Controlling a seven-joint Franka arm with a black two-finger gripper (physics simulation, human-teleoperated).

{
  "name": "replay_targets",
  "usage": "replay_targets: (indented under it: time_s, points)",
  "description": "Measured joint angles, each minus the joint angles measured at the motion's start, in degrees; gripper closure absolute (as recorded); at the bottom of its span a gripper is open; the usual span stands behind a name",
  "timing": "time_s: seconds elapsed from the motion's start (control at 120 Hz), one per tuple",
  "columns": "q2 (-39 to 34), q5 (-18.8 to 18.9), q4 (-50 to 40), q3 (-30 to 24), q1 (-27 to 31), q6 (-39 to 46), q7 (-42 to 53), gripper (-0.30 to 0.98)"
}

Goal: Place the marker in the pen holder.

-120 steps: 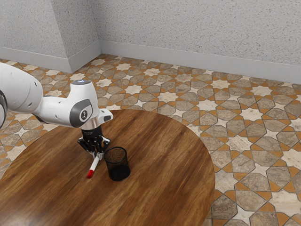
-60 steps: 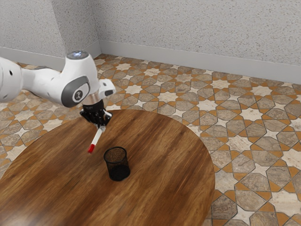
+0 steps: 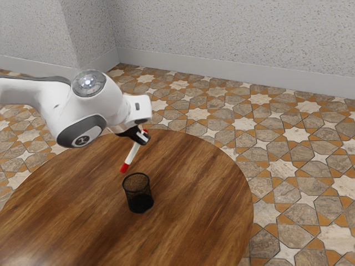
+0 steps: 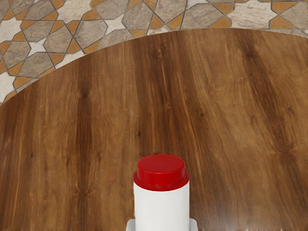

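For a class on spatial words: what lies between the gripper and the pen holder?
The exterior view shows the marker there, slanting down from the gripper, its lower end outside the pen holder.

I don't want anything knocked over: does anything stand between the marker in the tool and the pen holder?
Nothing visible stands between them. The tool holds the marker tilted above the table, one red end pointing down; the pen holder stands upright, and its own rim seems the only thing to clear.

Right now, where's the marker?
Exterior view: marker gripped aslant in the fingers, above the table, its lower red end higher than the pen holder, toward the exterior view's left.
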Motion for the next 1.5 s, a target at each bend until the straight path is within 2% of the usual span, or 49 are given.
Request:
replay_targets:
  time_s: [0.542, 0.767, 1.15, 1.333, 1.417, 1.5]
  points:
    - [-0.05, 3.16, -4.0, -2.63, 0.41, 5.44, -12.29, 0.79]
    - [0.1, 5.2, -4.22, -2.61, 1.8, 5.91, -15.16, 0.77]
    - [0.28, 5.73, -5.4, -2.54, 2.84, 5.78, -17.87, 0.76]
    - [0.22, 5.16, -5.54, -2.52, 2.77, 5.01, -18.03, 0.36]
    - [0.4, 4.9, -4.08, -2.34, 2.77, 3.74, -18.06, 0.24]
    - [3.89, 4.49, 3.47, -0.99, 3.91, 0.72, -17.98, 0.17]
